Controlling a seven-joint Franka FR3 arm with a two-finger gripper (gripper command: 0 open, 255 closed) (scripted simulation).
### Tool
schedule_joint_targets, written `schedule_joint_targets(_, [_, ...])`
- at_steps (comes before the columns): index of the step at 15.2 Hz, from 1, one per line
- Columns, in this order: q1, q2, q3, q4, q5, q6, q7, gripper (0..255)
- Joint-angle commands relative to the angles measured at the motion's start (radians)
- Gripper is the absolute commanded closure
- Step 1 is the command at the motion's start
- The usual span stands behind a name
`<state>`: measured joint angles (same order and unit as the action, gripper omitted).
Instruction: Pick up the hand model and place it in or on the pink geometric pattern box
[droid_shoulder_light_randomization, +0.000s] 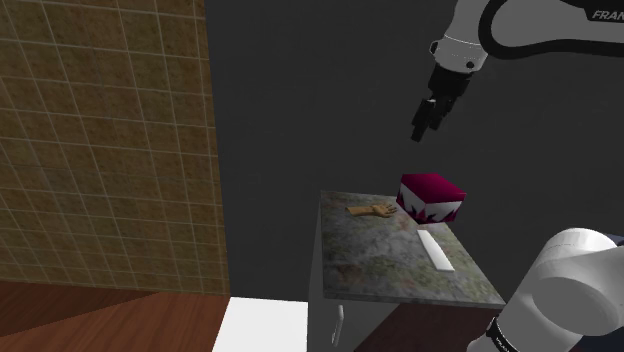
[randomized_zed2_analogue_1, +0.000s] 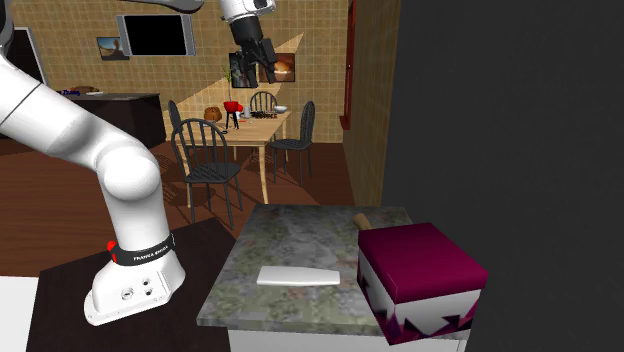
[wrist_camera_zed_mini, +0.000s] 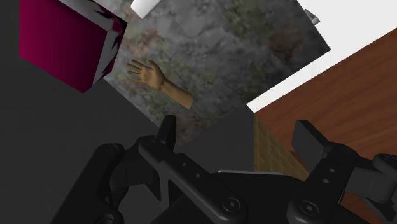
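A small tan hand model (droid_shoulder_light_randomization: 371, 210) lies flat on the mottled stone countertop (droid_shoulder_light_randomization: 385, 262), close to the dark wall. Right beside it stands the box (droid_shoulder_light_randomization: 431, 197), magenta on top with a white zigzag pattern on its sides. In the wrist view the hand model (wrist_camera_zed_mini: 156, 81) lies with its fingers toward the box (wrist_camera_zed_mini: 66, 43). My black gripper (droid_shoulder_light_randomization: 427, 118) hangs high above the box and hand, well clear of both. Its fingers (wrist_camera_zed_mini: 313, 141) stand apart with nothing between them. In the second exterior view the gripper (randomized_zed2_analogue_1: 256, 56) is up near the top and the box (randomized_zed2_analogue_1: 417, 271) hides most of the hand model (randomized_zed2_analogue_1: 362, 221).
A flat white slab (droid_shoulder_light_randomization: 435, 249) lies on the countertop nearer the stand. A dark wall runs behind the counter and a tiled wall (droid_shoulder_light_randomization: 100, 140) stands off to the shoulder view's left. A dining table with chairs (randomized_zed2_analogue_1: 245, 130) stands far behind.
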<state>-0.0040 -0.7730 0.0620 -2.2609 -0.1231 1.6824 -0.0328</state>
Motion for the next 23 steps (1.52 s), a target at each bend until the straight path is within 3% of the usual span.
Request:
schedule_joint_targets(1, [0.0, 0.0, 0.0, 0.0, 0.0, 0.0, 0.0, 0])
schedule_joint_targets(12, [0.013, 0.161, -0.221, -0.15, -0.066, 0.293, -0.316, 0])
schedule_joint_targets(18, [0.029, 0.331, -0.338, -0.154, -0.068, 0.451, -0.5, 0])
schedule_joint_targets(23, [0.052, 0.51, -0.429, -0.116, -0.025, 0.571, -0.671, 0])
